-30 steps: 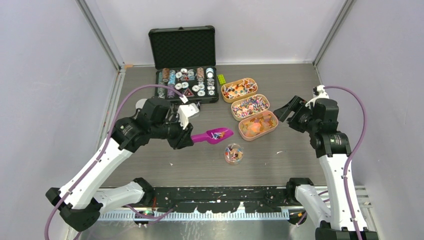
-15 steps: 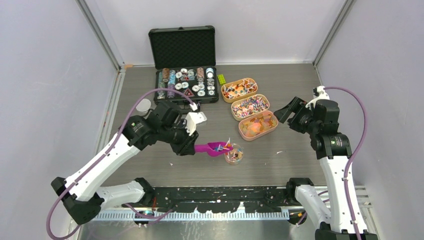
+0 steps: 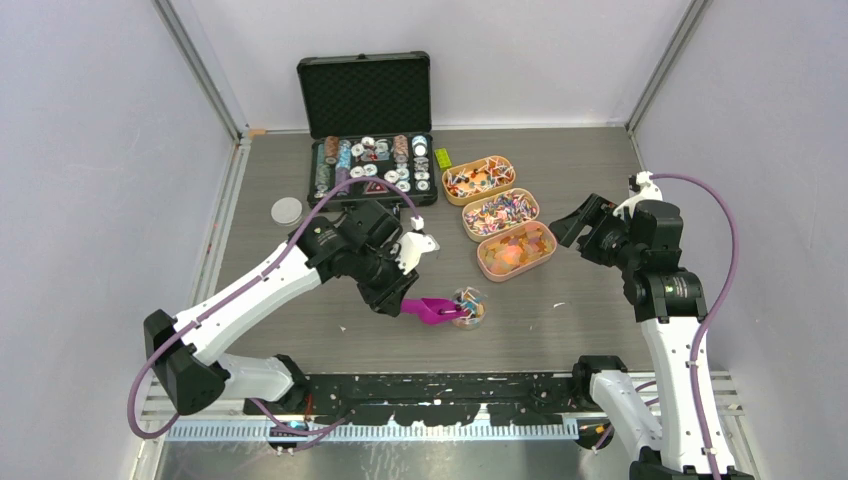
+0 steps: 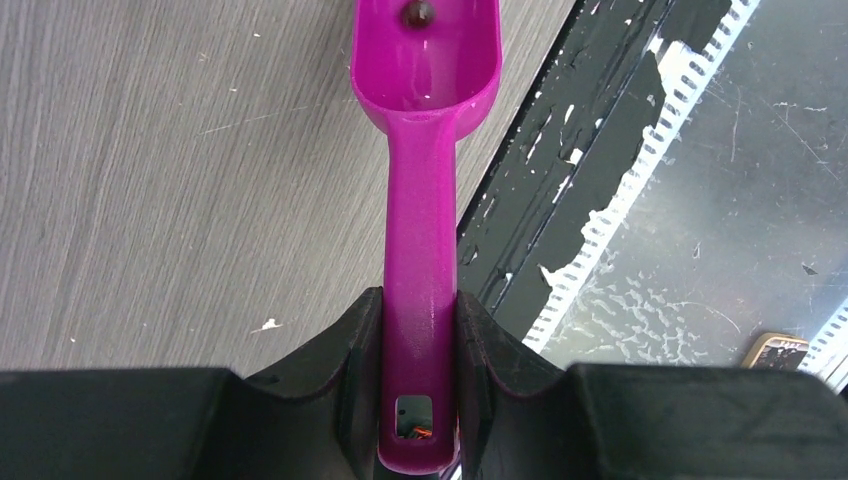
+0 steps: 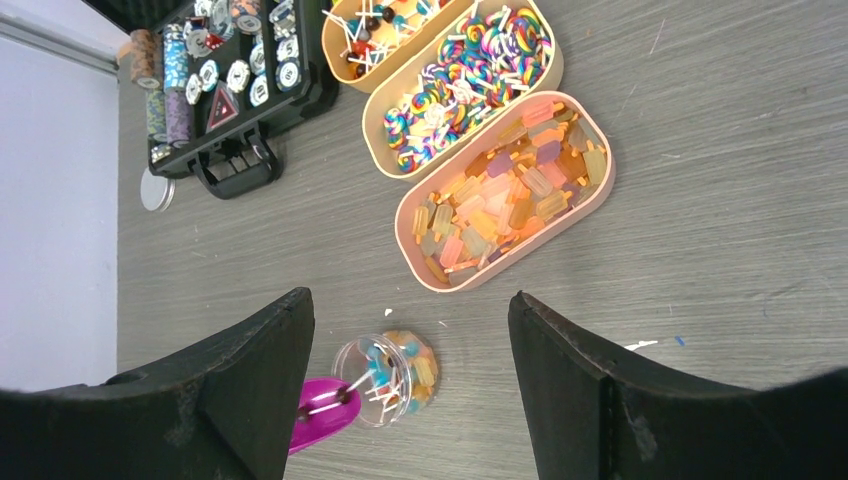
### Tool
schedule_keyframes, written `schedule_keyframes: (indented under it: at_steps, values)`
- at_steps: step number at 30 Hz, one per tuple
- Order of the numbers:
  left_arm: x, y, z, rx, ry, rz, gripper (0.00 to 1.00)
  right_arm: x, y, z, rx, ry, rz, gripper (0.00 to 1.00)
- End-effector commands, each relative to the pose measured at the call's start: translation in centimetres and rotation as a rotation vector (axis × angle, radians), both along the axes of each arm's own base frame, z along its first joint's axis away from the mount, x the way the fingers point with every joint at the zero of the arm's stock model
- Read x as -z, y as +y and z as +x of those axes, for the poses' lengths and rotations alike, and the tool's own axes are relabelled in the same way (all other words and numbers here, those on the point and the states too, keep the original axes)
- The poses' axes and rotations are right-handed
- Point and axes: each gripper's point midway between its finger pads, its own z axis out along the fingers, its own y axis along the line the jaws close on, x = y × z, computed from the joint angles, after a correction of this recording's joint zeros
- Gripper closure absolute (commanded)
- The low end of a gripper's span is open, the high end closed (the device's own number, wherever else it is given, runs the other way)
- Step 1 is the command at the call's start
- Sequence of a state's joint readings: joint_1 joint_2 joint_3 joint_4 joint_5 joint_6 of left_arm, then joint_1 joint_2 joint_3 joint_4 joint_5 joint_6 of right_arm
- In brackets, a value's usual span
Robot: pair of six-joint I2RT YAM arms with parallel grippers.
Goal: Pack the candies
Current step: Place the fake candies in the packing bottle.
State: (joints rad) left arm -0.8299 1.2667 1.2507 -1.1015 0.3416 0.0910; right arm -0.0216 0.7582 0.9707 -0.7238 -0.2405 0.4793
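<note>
- Candies (image 5: 392, 362): a mixed, stick-and-wrapper heap inside a small clear round jar (image 5: 434, 372) near the table's front edge.
- More fill the three tan oval trays (image 5: 604, 195) behind it, one sort per tray: flat pastel pieces nearest, striped swirls in the middle.
- Glossy magenta plastic scoop (image 4: 425, 150), bowl at the jar's mouth, two dark balls on white sticks inside.
- Left gripper (image 4: 420, 335) clamped tight on the scoop's handle.
- Right gripper (image 5: 408, 300) spread wide, holding nothing, above the grey wood-grain table (image 3: 600, 160).
- Black foam-lined case (image 3: 365, 95) of chips open at the back.
</note>
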Motion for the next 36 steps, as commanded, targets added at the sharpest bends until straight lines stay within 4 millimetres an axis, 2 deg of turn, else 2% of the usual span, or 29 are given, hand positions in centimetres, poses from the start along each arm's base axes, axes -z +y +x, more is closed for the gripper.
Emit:
schedule_keyframes:
  at_steps: [1,7,10,16,27,33,36]
  values:
    - [-1.1,-0.4,0.3,0.016,-0.024,0.005,1.00,-2.8,-0.2,0.0,0.000,-0.093,-0.015,0.24]
    - [-1.2,-0.6,0.4,0.021,-0.005,0.058,1.00,-2.4,-0.3,0.0,0.002,-0.090,-0.024,0.24]
    - [-1.4,-0.3,0.7,0.010,-0.004,0.095,1.00,-2.1,-0.3,0.0,0.000,-0.077,-0.024,0.18]
    - [-2.9,0.1,1.1,-0.007,-0.010,0.133,1.00,-1.4,-0.2,0.1,-0.004,-0.039,-0.023,0.16]
    - [-3.9,0.3,0.1,0.130,-0.023,0.101,1.00,-1.0,-0.1,0.3,-0.012,-0.041,-0.020,0.16]
    - [-5.0,-0.1,0.9,0.237,-0.257,-0.066,1.00,-0.5,0.2,0.5,-0.015,-0.035,0.004,0.16]
    - [-5.0,0.0,0.7,0.298,-0.324,-0.109,1.00,-0.5,0.2,0.6,-0.015,-0.035,0.002,0.16]
